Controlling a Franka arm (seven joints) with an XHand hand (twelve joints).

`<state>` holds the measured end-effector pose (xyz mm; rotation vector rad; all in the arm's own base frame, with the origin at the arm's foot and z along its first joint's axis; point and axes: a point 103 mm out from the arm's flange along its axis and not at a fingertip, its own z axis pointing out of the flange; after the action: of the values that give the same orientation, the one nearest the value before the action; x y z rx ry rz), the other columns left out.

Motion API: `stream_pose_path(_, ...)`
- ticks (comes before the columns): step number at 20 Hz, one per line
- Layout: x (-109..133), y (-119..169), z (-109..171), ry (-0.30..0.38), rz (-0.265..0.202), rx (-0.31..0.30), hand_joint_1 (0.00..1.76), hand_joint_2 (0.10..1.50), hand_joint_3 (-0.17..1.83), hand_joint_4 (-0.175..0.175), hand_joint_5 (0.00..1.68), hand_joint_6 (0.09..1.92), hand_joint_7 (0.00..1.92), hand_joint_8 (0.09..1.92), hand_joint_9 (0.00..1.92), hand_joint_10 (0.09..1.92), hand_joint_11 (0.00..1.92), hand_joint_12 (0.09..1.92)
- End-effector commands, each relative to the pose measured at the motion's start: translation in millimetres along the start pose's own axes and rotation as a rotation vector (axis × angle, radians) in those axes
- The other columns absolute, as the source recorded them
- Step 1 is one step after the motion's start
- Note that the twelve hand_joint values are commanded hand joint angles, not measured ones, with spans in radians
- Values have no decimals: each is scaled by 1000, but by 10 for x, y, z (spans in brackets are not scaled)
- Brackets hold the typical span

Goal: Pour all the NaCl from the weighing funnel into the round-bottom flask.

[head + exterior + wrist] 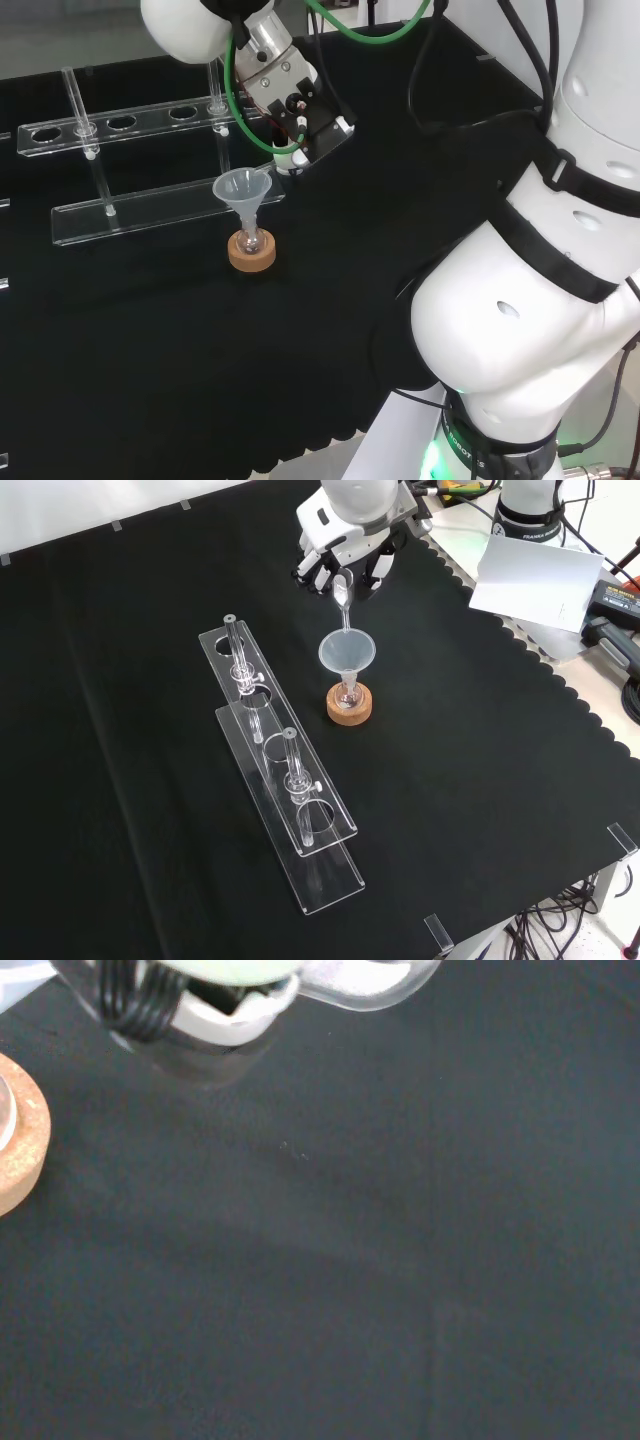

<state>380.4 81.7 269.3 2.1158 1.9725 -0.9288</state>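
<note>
Where cork ring (350,707) sits, clear conical funnel (346,653) rises.

My hand (345,555) is black and white; the cloth (480,780) plain black; the cork ring (350,705) tan; the funnel (346,652) clear; cables (250,110) green.

Cork ring (350,708) as the mark, seated on the black cloth (480,810). Left of it in the front view: a clear rack (275,750) of two long plates, upper one pierced with round holes, slim clear uprights rising between them. Runs slantwise, from level with the ring towards the near edge. Up and right of the ring, beyond the cloth's scalloped edge: a white sheet of paper (535,580). Well below and right of the ring, at the cloth's near corner: two small clear clips (438,930).
</note>
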Motion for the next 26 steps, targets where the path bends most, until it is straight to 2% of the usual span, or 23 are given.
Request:
stream_pose_path(1, -15, 4, -8, -13, 3, -1, 1125, 743, 459, 175, 1327, 496, 647, 679, 1095, 253, 1035, 920)
stream_pose_path(7, -26, 11, 5, -17, 3, -1, 1125, 743, 460, 175, 1326, 497, 649, 678, 1093, 249, 1034, 917)
stream_pose_path(26, 59, 27, -72, -97, -1, -16, 1125, 742, 463, 175, 1325, 502, 648, 674, 1093, 241, 1036, 914)
